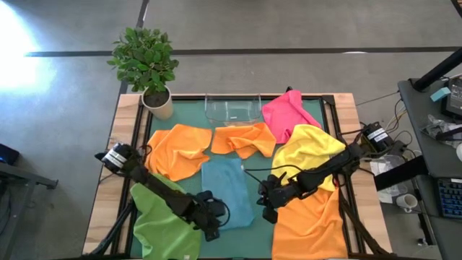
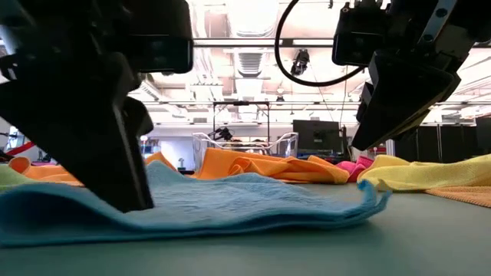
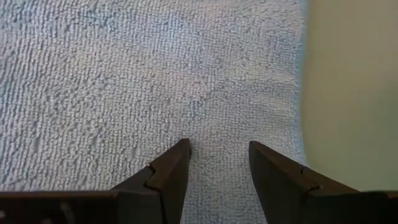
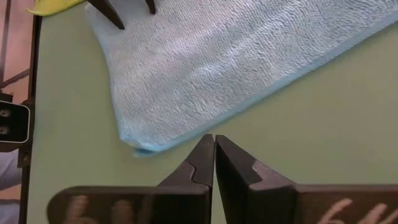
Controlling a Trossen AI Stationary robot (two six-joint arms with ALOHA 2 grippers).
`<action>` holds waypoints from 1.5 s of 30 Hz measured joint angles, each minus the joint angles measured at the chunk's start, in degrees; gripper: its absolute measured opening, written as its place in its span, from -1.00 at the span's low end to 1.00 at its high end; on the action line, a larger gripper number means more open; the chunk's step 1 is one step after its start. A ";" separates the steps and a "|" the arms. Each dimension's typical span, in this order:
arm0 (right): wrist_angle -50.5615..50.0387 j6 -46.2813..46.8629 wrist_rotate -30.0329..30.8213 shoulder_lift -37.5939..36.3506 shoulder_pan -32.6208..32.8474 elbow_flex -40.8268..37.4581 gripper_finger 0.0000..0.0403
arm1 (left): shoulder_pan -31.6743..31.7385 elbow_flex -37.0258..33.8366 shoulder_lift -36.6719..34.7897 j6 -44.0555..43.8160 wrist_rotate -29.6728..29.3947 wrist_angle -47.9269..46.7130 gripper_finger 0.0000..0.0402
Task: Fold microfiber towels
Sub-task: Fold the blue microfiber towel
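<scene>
Only the high view takes in the whole table and lets the cloths be counted: seven microfiber towels in all, three orange, one each of yellow, pink, green and light blue. The light blue towel lies spread nearly flat in the middle of the green mat, toward the near edge, with both grippers at it. The left gripper sits over its near left part, and the left wrist view shows the jaws spread apart, tips down on the looped, fuzzy pile close to one hemmed edge. The right gripper hangs just off the towel's right side; the right wrist view shows its fingers pressed together with nothing between them, poised over bare mat right beside a slightly curled corner of the light blue towel. The low view adds what the overhead cannot: the blue cloth's edge lifts in a soft wave off the mat, and the right gripper floats clear above the surface. Two orange towels lie rumpled behind the blue one, the third orange towel at the near right corner, partly under the crumpled yellow towel. The pink towel is bunched toward the far right, the green towel at the near left corner under the left arm. One clear tray stands at the far edge, and one potted plant at the far left corner.
</scene>
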 joint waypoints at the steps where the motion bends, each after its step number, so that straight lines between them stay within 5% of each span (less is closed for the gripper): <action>1: 0.00 0.00 0.01 0.00 0.00 0.04 -0.96 | -0.04 0.31 -0.55 0.07 0.27 -1.45 -0.23; 12: -0.05 -7.99 -0.61 0.00 0.13 4.33 -0.78 | -1.65 7.11 -7.46 3.06 -0.72 -27.04 -0.23; 26: 0.08 -25.82 -1.52 4.22 0.90 9.65 -0.27 | -12.45 6.31 -8.03 10.64 -6.69 -22.39 -0.23; 45: -0.02 -36.31 -6.00 17.26 3.48 18.41 -0.23 | -12.40 6.01 -1.31 16.59 -7.31 -14.15 -0.23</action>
